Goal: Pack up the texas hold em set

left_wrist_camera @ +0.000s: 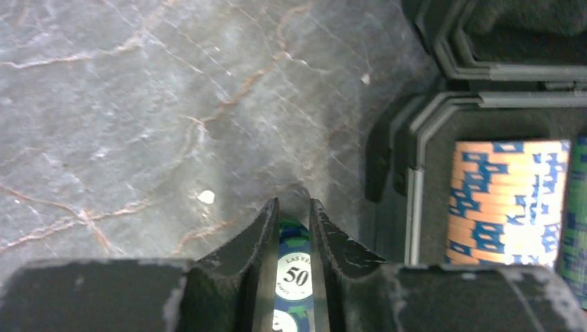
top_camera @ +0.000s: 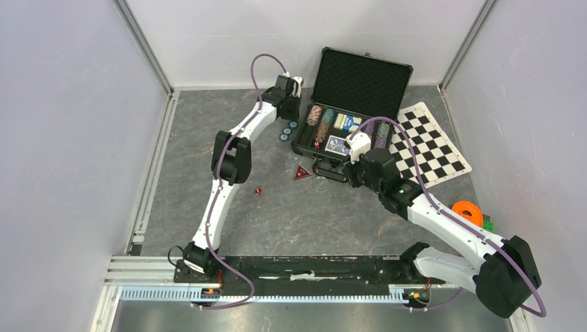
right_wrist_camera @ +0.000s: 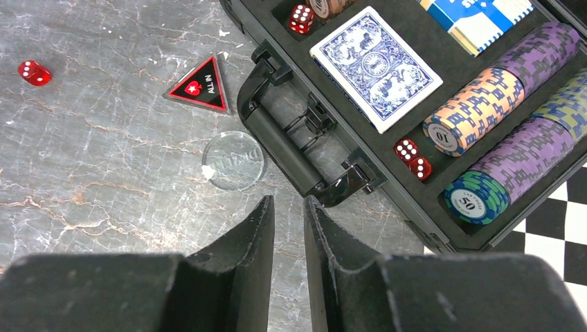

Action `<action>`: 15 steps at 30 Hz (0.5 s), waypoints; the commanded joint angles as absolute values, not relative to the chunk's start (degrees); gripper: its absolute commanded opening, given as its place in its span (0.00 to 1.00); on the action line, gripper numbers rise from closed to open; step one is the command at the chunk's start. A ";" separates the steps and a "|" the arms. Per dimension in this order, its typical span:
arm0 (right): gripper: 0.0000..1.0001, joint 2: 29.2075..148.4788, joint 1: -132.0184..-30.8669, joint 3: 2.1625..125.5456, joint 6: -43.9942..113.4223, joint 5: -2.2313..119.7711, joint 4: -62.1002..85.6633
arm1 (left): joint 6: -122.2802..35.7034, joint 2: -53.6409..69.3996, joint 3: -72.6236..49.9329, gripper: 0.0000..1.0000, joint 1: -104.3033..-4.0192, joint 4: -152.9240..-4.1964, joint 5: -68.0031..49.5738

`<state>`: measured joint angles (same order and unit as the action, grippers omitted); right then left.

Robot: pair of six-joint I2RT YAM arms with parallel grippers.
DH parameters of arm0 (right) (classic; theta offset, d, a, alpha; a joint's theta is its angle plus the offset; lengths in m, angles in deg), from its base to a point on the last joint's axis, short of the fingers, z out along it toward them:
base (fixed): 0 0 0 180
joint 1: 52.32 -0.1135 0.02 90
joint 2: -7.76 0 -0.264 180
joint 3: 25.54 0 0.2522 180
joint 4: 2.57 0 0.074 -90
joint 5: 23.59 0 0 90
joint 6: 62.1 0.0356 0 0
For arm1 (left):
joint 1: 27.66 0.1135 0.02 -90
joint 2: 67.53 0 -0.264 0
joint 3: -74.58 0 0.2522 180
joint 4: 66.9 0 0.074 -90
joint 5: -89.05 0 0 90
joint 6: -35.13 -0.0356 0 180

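The black case (top_camera: 302, 144) lies open at the back, its foam lid (top_camera: 363, 77) upright. Its tray holds rows of poker chips (right_wrist_camera: 509, 164), a blue card deck (right_wrist_camera: 376, 66) and red dice (right_wrist_camera: 413, 158). My left gripper (top_camera: 291, 114) hangs just left of the case, over loose blue-green chips (top_camera: 286, 131) on the table. In the left wrist view the left gripper (left_wrist_camera: 294, 207) is open a little, a "50" chip (left_wrist_camera: 296, 277) lying flat under the gap. My right gripper (right_wrist_camera: 289, 202) is narrowly open and empty, just before the case handle (right_wrist_camera: 291, 142). The red triangular marker (right_wrist_camera: 201, 86) and one red die (right_wrist_camera: 33, 72) lie on the table.
A clear round disc (right_wrist_camera: 234, 160) lies between the marker and the handle. A checkered mat (top_camera: 429, 142) is spread right of the case. An orange ring (top_camera: 467, 211) sits by the right arm. Walls close the table on three sides.
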<state>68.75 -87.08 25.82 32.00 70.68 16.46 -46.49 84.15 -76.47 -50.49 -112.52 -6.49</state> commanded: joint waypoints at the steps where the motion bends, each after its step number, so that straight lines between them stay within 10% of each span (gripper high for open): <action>1: 0.28 66.87 -87.12 25.69 33.47 69.06 15.89 | -50.78 82.59 -73.17 0.29 -52.34 -119.44 -3.34; 15: 0.28 64.47 -87.12 25.13 34.21 68.03 16.28 | -53.20 81.84 -70.53 0.36 -53.43 -120.20 9.42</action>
<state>65.63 -87.08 24.95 33.29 69.20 16.68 -50.05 81.68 -72.54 -53.40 -113.48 3.45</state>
